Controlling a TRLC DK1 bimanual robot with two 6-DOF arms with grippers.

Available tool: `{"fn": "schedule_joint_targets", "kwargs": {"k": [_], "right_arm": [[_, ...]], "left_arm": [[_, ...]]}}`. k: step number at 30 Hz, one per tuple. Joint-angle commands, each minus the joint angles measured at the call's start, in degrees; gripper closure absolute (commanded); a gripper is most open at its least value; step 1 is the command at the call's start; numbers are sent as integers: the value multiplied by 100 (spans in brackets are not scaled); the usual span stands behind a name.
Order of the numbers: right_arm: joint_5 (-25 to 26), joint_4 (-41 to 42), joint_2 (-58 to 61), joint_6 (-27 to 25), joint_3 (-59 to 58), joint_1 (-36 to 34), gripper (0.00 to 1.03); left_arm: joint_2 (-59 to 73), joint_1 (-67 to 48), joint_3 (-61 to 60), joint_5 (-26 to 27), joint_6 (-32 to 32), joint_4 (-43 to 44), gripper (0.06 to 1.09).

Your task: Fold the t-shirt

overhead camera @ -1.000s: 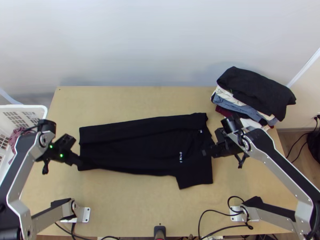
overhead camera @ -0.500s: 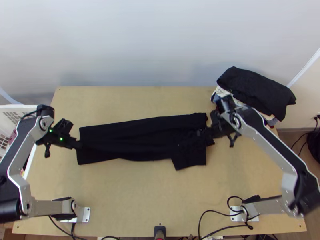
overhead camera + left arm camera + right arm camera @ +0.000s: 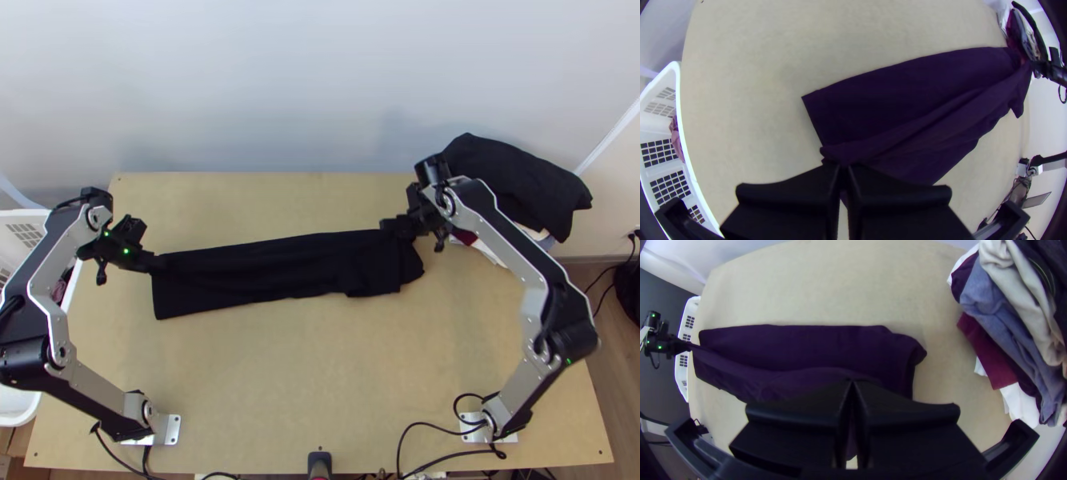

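My left gripper [image 3: 156, 262], at the left of the top view, has its fingers closed on a gathered bit of the shirt [image 3: 272, 268]; in the left wrist view the cloth runs from the tips as a raised ridge. My right gripper [image 3: 387, 225], right of centre, is closed on the shirt's other end. Between them the shirt makes a long, narrow black strip across the middle of the frame, with a looser part towards its lower right.

I take this for a lengthwise fold, most of the way over: the held side is up near the far edge, but I have it pinched at both ends, so it isn't laid down. I judge that lowering it, letting go and smoothing that loose part come next, then folding the strip shorter.

Farther out, the pile [image 3: 516, 180] sits at the upper right on the table [image 3: 296, 384], perhaps where the shirt will go; the basket [image 3: 679, 106] stands at the left.
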Motion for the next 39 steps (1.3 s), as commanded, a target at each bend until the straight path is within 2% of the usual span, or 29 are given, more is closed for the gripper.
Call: {"fn": "schedule_joint_targets", "kwargs": {"k": [1, 7, 8, 9, 10, 11, 12, 13, 14, 18, 26, 28, 32, 36, 39], "right_arm": [[126, 7, 477, -76, 466, -92, 100], [302, 7, 917, -59, 791, -101, 100], [311, 7, 934, -59, 782, -92, 100], [320, 16, 934, -59, 782, -83, 99], [311, 34, 917, -59, 782, -74, 91], [311, 34, 864, -50, 764, -66, 70], [320, 43, 802, -41, 738, -48, 37], [320, 43, 732, -23, 703, -39, 6], [328, 78, 653, -23, 685, -39, 3], [478, 570, 3, 12, 457, 40, 3], [452, 596, -1272, 416, 492, 242, 3], [223, 517, -1413, 627, 580, 216, 3], [-603, 385, -1553, 1233, 800, -13, 3], [-1210, 280, -1536, 1734, 1072, -215, 3], [-1500, 245, -1474, 1936, 1292, -356, 3]], "left_arm": [[247, -13, 335, 26, -124, 1, 104], [502, -22, 387, 26, -177, 54, 104], [493, -40, 352, 26, -168, 62, 102], [475, -57, 343, 35, -168, 54, 91], [388, -75, 273, 88, -106, 54, 73], [247, -84, 150, 246, 8, 80, 52], [89, -92, 27, 352, 78, 185, 33], [-70, -101, -87, 440, 105, 256, 20], [-237, -92, -219, 589, 105, 405, 16], [-720, 206, -553, 1424, -308, 1029, 13], [-755, 866, -834, 1591, -581, 1012, 12], [-667, 1112, -931, 1714, -581, 1012, 12], [-623, 1507, -1239, 2153, -423, 1029, 12], [-474, 1745, -1388, 2496, -379, 1038, 12], [-307, 1806, -1502, 2663, -308, 1012, 12]]}}
